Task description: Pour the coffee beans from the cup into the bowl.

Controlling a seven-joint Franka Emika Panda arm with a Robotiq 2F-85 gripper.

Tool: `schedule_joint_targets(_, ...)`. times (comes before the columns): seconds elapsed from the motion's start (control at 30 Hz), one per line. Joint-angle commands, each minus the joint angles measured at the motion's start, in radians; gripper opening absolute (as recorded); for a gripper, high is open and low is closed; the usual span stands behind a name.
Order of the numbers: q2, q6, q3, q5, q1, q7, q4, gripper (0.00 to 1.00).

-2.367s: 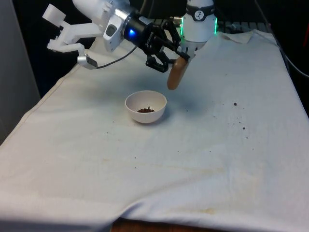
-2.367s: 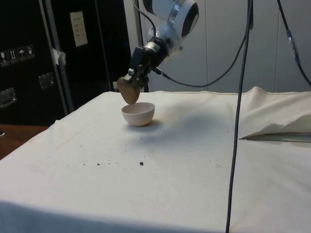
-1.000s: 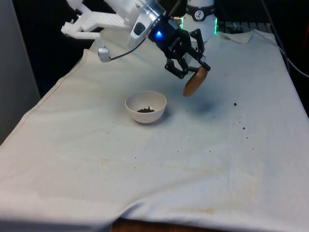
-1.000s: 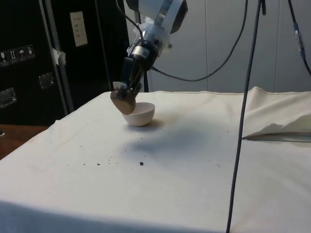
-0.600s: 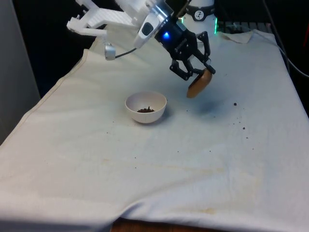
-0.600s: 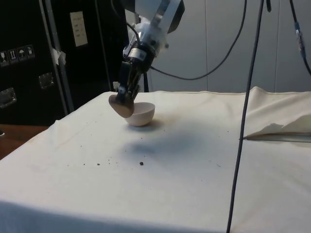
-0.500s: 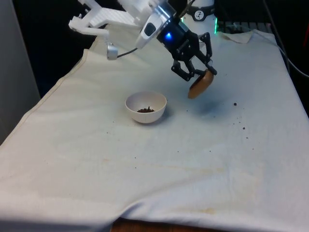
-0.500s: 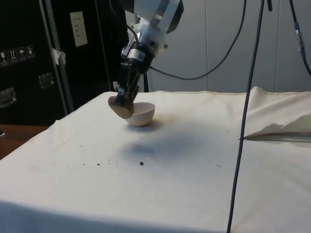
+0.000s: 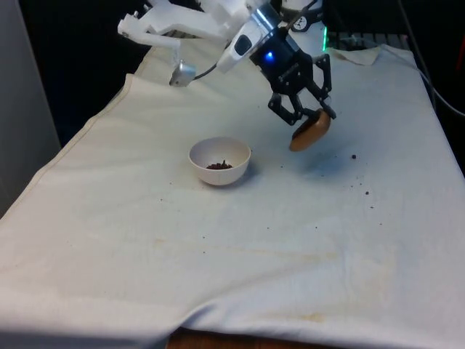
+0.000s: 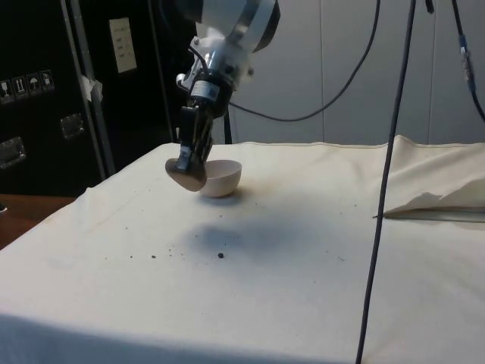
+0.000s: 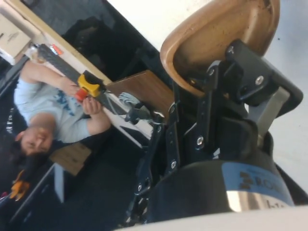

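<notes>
Gripping item: gripper point(image 9: 311, 116), fingers pinched on the rim of the brown cup point(image 9: 310, 131), held tilted in the air. White bowl point(image 9: 219, 160) with beans sits below and to the front view's left of the gripper. Cup likely light, rigid, smooth; a rim hold suits it.

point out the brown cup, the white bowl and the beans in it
round brown wooden cup point(image 9: 311, 131), front view, on its outer side below the hand.
small white round bowl point(image 9: 204, 173), front view, on its outer wall.
dark coffee beans point(image 9: 219, 166), front view, on the pile in the bowl's bottom.
</notes>
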Motion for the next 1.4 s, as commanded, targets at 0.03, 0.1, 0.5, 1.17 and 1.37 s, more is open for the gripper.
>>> schedule_joint_targets(0.03,-0.009,0.032,0.004,-0.025,0.013,0.028,-0.010,0.05)
schedule_joint_targets(0.1,-0.010,0.050,0.019,-0.043,0.013,0.046,-0.010,0.05)
schedule_joint_targets(0.5,-0.009,0.095,0.074,-0.102,0.000,0.099,-0.004,0.05)
schedule_joint_targets(1.17,-0.010,0.204,0.152,-0.276,0.012,0.274,-0.012,0.05)
schedule_joint_targets(1.37,-0.007,0.222,0.170,-0.328,0.012,0.325,-0.009,0.05)
